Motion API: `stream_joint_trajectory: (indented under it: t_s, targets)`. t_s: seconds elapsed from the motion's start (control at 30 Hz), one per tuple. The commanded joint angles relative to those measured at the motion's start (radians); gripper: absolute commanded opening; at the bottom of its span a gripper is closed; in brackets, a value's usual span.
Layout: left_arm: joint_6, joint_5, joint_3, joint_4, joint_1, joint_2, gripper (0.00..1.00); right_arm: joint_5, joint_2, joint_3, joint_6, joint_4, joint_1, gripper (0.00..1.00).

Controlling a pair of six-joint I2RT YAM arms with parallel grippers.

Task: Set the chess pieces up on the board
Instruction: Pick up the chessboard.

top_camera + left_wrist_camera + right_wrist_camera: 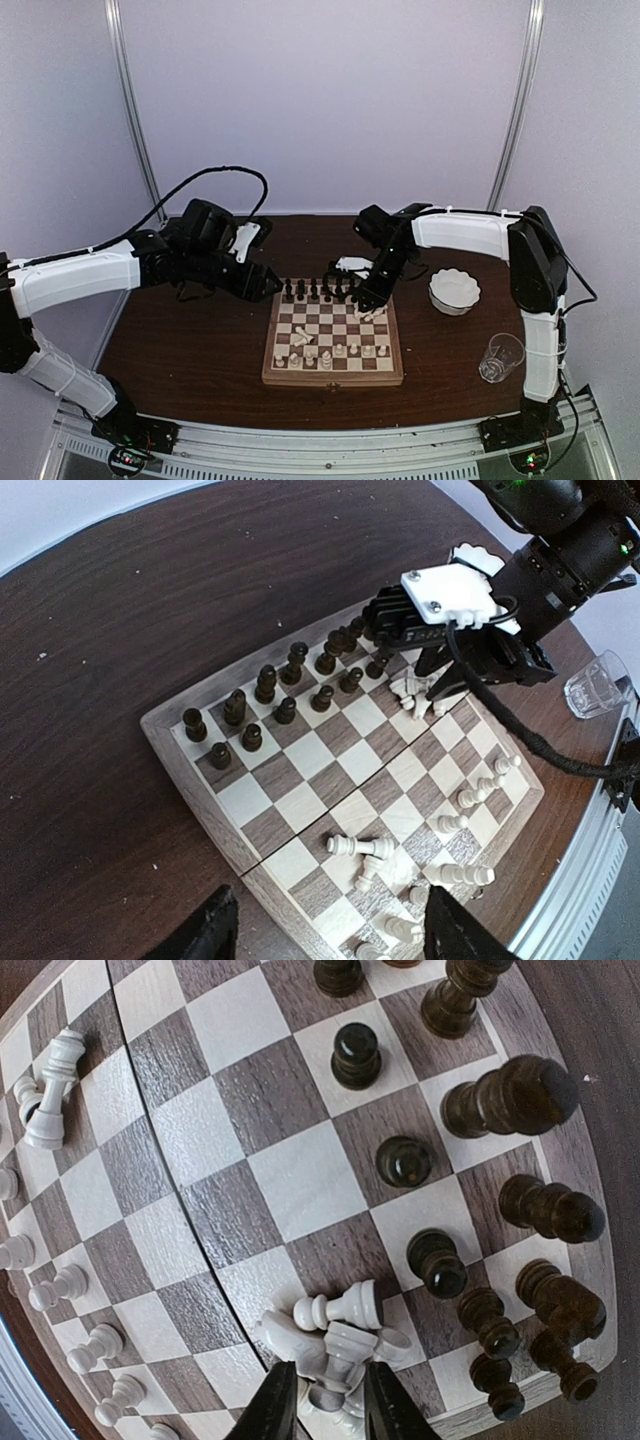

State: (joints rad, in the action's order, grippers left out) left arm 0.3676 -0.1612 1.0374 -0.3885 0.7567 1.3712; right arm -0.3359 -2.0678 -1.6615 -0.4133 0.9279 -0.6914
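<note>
Two hands at the board: my left hand hangs with fingers apart, empty. My right hand straddles toppled white pieces; I cannot tell whether it grips. Dark pieces stand along the far rows.

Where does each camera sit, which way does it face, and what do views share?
Top external: above, behind the bases, looking down at the board; both arms show.
Left wrist: beside the board, facing across it to the right gripper; own fingertips below.
Right wrist: looking down on a heap of white pieces; own fingers flank it.
Shared: both wrist views show that heap.
</note>
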Motion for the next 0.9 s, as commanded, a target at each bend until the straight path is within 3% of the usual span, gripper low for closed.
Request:
stream_joint_trajectory:
  t_s: [0.0, 0.43, 0.87]
  targets:
    - [0.012, -0.007, -0.025, 0.051, 0.006, -0.034, 0.64, 0.017, -0.018, 0.009, 0.011, 0.014, -0.014, 0.26]
    - [0.017, -0.007, -0.052, 0.061, 0.006, -0.046, 0.63, 0.018, -0.018, 0.023, 0.008, 0.019, -0.028, 0.18]
    - [0.050, -0.086, -0.083, 0.166, 0.007, -0.006, 0.63, -0.036, 0.118, 0.042, -0.008, 0.023, -0.066, 0.09]
